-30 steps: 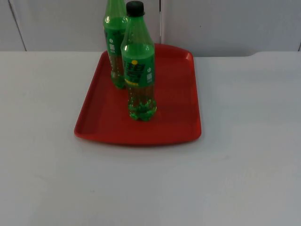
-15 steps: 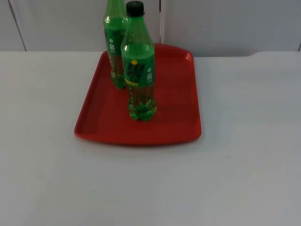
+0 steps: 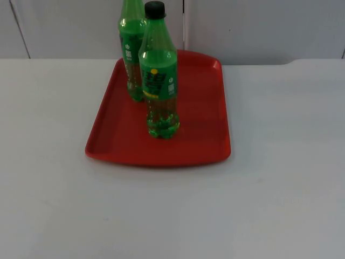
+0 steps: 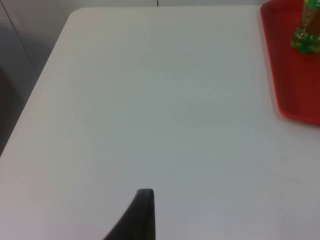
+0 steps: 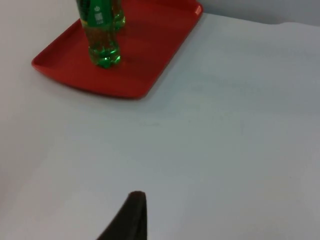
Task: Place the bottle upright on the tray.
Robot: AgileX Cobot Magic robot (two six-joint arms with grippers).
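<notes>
A red tray lies on the white table at the back centre. Two green bottles stand upright on it: one with a black cap near the tray's middle, and a second bottle behind it to the left. My left gripper waits over bare table well left of the tray, holding nothing that I can see. My right gripper waits over bare table to the right of and nearer than the tray, far from the black-capped bottle.
The grey partition wall rises just behind the tray. The table's left edge runs close to the left gripper. White table top spreads in front of and on both sides of the tray.
</notes>
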